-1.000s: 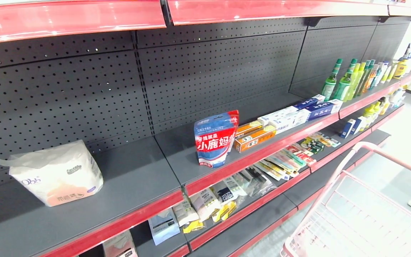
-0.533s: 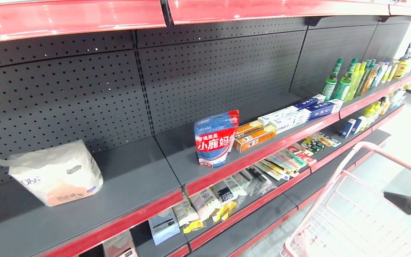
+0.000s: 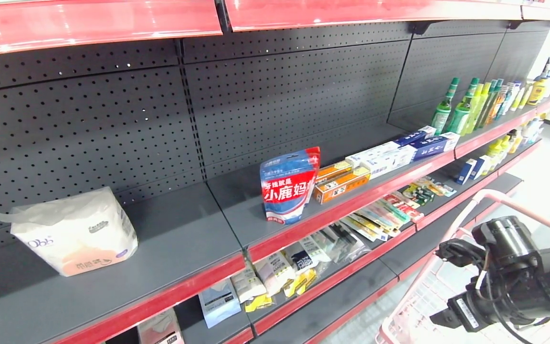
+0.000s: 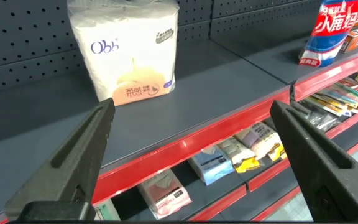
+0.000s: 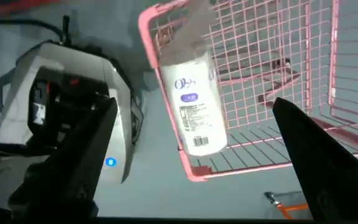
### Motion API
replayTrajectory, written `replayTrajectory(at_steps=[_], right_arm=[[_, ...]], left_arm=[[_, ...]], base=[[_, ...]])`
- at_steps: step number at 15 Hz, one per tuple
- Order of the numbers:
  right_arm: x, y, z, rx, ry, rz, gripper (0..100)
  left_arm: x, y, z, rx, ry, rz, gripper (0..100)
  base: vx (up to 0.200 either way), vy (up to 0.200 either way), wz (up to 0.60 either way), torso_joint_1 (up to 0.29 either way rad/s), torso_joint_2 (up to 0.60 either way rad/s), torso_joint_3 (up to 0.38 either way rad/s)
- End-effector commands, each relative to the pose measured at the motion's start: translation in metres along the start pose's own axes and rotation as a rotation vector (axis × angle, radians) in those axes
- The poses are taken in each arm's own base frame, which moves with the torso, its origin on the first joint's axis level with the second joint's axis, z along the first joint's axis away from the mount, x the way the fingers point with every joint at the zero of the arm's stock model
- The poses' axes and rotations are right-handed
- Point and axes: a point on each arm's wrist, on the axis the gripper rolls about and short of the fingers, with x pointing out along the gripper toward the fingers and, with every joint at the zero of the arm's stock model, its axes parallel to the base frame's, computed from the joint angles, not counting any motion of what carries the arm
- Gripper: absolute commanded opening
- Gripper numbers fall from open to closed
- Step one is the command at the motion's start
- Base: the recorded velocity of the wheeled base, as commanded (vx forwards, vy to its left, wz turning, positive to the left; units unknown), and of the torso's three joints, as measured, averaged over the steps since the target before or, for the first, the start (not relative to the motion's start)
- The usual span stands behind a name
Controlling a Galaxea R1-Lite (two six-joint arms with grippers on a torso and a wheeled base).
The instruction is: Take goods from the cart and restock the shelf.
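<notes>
A white tissue pack (image 5: 191,106) lies in the pink wire cart (image 5: 241,168), well below the spread fingers of my right gripper (image 5: 194,102), which hangs open above it. In the head view my right arm (image 3: 504,267) sits over the cart (image 3: 451,229) at the lower right. Another white tissue pack (image 3: 77,231) stands at the left of the grey shelf board (image 3: 184,239). A blue and red pouch (image 3: 287,186) stands further right. My left gripper (image 4: 191,106) is open and empty, in front of the shelf's red edge (image 4: 185,146), facing the shelf tissue pack (image 4: 126,53).
Orange and white toothpaste boxes (image 3: 346,179) lie right of the pouch, and green bottles (image 3: 461,107) stand further right. Lower shelves hold several small packets (image 3: 280,277). Bare shelf board lies between the tissue pack and the pouch.
My right arm has come into the head view from the right edge and now sits over the cart. The goods on the shelf have not moved.
</notes>
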Motion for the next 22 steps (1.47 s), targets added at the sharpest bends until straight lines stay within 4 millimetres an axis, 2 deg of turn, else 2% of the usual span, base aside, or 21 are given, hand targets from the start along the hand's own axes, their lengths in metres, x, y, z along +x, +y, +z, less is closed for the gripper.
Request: replayTrajectory(at_steps=[1,5,11,13,16,22], right_arm=[[0.018,0.011,-0.004,-0.047,0.085,0.031,100],[0.03,0.015,-0.007,-0.088,0.149,0.005,100],[0.03,0.015,-0.013,-0.081,0.161,-0.011,100],[0.033,0.018,-0.02,-0.093,0.151,-0.007,100],[0.036,0.023,-0.028,-0.115,0.164,0.003,100],[0.039,0.033,-0.021,-0.162,0.151,0.016,100]], left_arm=[[0.0,0.0,0.0,0.0,-0.001,0.0,100],[0.0,0.0,0.0,0.0,-0.001,0.0,100],[0.0,0.0,0.0,0.0,-0.001,0.0,100],[0.0,0.0,0.0,0.0,-0.001,0.0,100],[0.0,0.0,0.0,0.0,-0.001,0.0,100],[0.0,0.0,0.0,0.0,-0.001,0.0,100]], base=[[0.0,0.0,0.0,-0.076,0.16,0.076],[0.0,0.0,0.0,-0.077,0.17,0.096],[0.0,0.0,0.0,-0.07,0.16,0.09],[0.0,0.0,0.0,0.0,0.0,0.0],[0.0,0.0,-0.6,-0.001,0.0,0.004],[0.0,0.0,-0.1,0.0,0.0,0.0]])
